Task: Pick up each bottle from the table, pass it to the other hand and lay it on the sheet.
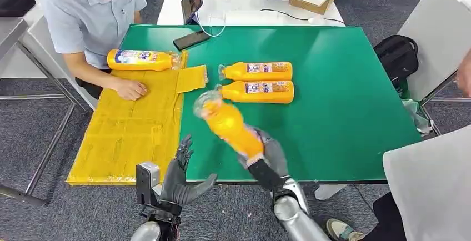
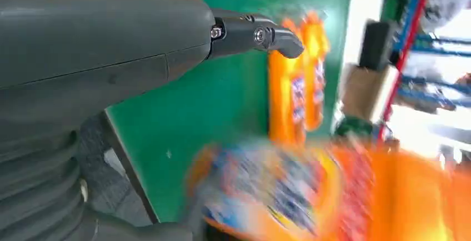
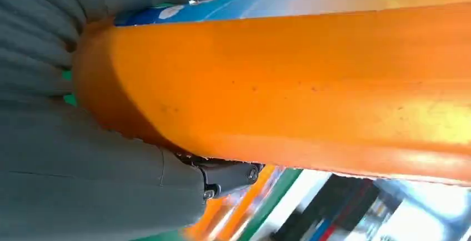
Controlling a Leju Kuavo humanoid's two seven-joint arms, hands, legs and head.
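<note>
Midair above the green table, right hand clamped round the base of an orange bottle, cap tilted toward eleven o'clock. Left hand at nine o'clock of it, fingers spread, holding nothing. Two more bottles lying at twelve o'clock; another bottle resting on the yellow sheet beside a seated person's hand.

Held bottle looked like smooth, glossy orange plastic with a clear cap end; right hand gripping it was matt grey, its arm brushed silver metal. Table top was matt green and smooth. Yellow sheet looked thin, creased, faintly shiny plastic.
</note>
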